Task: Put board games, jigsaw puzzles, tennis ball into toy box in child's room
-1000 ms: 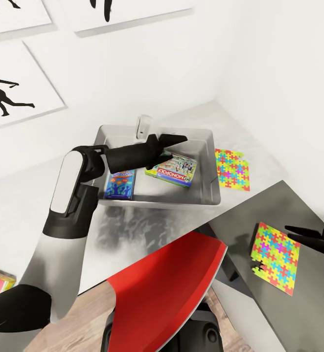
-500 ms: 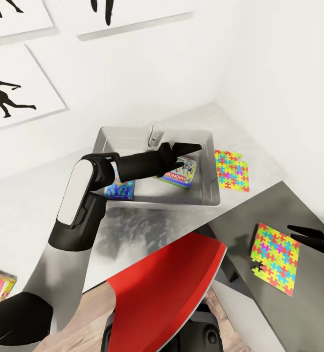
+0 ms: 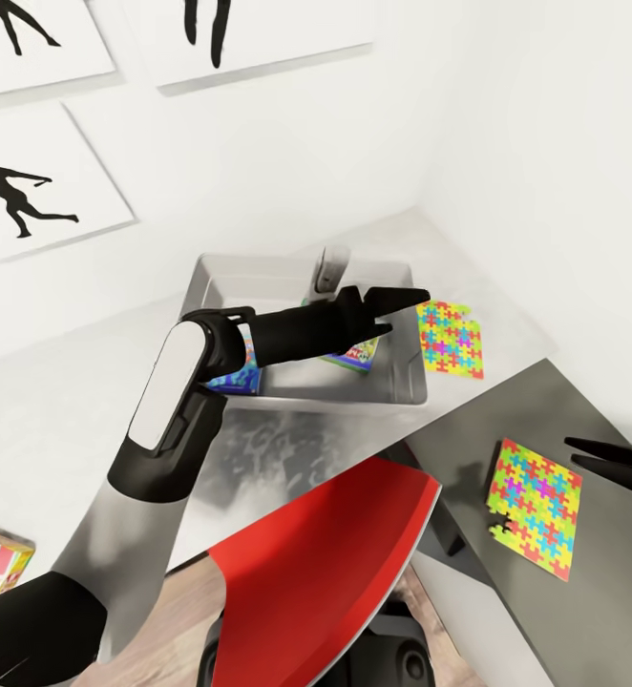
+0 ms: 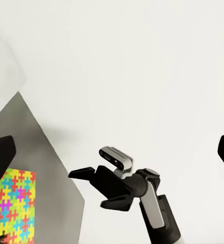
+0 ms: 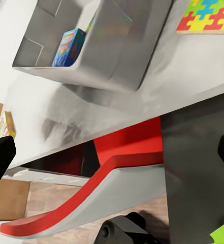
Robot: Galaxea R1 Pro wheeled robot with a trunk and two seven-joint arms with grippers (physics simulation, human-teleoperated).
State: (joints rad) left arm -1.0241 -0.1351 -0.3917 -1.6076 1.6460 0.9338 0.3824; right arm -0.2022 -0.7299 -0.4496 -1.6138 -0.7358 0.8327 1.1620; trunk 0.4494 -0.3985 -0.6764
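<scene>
Red chair (image 3: 326, 563) at the desk edge; black silhouette pictures (image 3: 30, 186), perhaps ballplayers

Bright, even, sharp simulator light.
White walls wash out at upper right; soft blotchy shadow lies on the tabletop (image 3: 49, 420) mid-frame.

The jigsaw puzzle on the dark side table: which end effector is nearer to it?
Right. The right end effector hovers just beside the jigsaw puzzle; the left end effector is farther away, above the toy box.
</scene>
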